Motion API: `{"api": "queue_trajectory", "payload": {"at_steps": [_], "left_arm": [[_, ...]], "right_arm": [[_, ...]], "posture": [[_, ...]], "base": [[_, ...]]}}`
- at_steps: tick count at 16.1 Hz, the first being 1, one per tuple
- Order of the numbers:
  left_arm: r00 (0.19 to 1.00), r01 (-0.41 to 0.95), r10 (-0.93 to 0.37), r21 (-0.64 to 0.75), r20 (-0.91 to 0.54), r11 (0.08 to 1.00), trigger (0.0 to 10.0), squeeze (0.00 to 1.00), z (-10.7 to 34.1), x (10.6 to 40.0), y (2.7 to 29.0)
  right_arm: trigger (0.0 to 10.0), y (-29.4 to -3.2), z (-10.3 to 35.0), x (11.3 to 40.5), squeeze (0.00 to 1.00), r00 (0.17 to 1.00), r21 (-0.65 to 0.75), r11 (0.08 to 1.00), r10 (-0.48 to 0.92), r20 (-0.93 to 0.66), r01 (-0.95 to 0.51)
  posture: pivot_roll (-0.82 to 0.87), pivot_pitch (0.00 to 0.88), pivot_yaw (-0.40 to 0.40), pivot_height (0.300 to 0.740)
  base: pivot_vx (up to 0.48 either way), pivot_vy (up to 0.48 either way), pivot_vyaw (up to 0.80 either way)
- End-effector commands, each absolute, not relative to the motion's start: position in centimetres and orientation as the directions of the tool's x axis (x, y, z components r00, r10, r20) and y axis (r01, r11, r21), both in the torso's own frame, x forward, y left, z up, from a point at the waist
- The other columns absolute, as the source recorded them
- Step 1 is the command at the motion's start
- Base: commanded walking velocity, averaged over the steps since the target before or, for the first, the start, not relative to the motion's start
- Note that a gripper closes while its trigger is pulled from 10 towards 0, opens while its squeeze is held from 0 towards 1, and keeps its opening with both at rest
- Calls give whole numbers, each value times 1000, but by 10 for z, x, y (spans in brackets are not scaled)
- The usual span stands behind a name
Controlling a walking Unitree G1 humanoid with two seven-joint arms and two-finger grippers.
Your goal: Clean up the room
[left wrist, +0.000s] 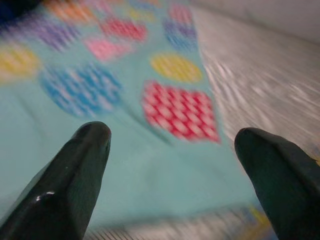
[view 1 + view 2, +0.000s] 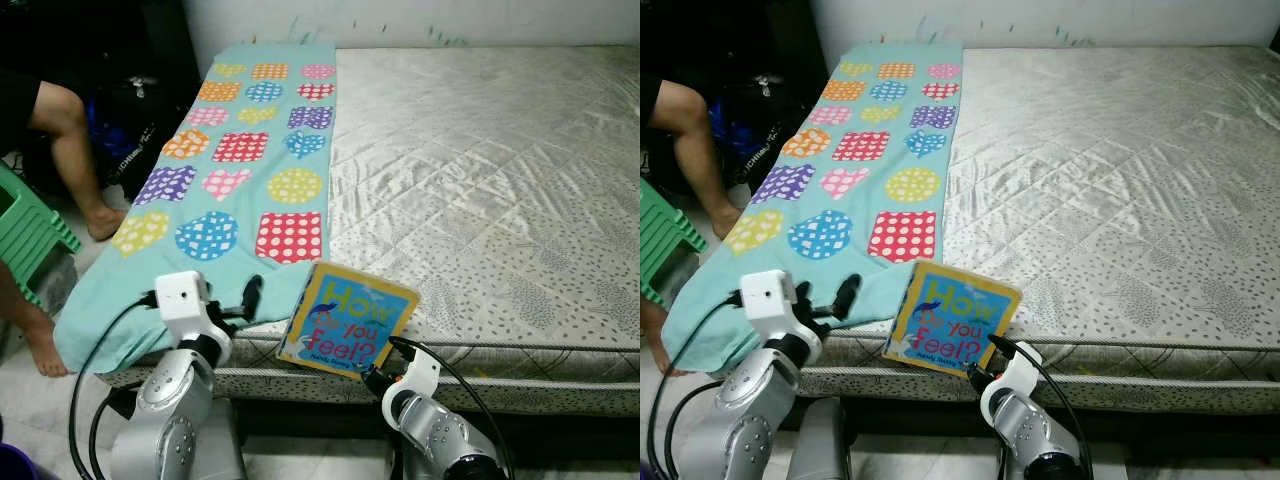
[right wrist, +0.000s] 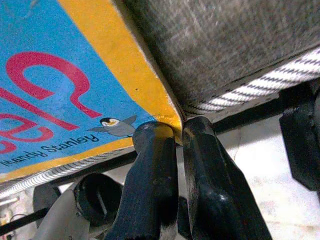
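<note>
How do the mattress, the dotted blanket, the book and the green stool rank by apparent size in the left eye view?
1. Mattress, clearly largest.
2. Dotted blanket.
3. Book, held at a corner by the right gripper.
4. Green stool, but the picture's edge cuts it off, so its rank against the book is unsure.

- The book (image 2: 347, 318), held at six o'clock against the bed's front edge, reads "How Do you feel?" on its cover.
- Its lower edge carries the author line "Mandy Stanley".
</note>
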State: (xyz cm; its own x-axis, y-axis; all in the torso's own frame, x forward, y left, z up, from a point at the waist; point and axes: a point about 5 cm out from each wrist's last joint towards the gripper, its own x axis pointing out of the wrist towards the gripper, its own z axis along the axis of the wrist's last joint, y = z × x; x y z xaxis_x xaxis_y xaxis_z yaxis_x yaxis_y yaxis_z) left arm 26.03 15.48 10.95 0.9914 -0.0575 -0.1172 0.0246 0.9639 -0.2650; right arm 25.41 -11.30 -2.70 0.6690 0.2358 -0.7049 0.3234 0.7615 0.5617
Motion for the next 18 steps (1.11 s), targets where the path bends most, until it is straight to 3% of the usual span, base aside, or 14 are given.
{"api": "queue_trajectory", "payload": {"at_steps": [1,18], "left_arm": [[998,-24,11,-211,-64,977,10000,0,116,264,165],[999,-29,22,-221,-36,975,10000,0,116,266,163]], "right_arm": [[10000,-116,156,335,0,994,367,924,110,19,-110],[10000,-112,161,335,0,993,387,915,117,14,-113]], "posture": [[-40,0,1,544],[-42,0,-3,729]], "base": [[0,0,0],[0,0,0]]}}
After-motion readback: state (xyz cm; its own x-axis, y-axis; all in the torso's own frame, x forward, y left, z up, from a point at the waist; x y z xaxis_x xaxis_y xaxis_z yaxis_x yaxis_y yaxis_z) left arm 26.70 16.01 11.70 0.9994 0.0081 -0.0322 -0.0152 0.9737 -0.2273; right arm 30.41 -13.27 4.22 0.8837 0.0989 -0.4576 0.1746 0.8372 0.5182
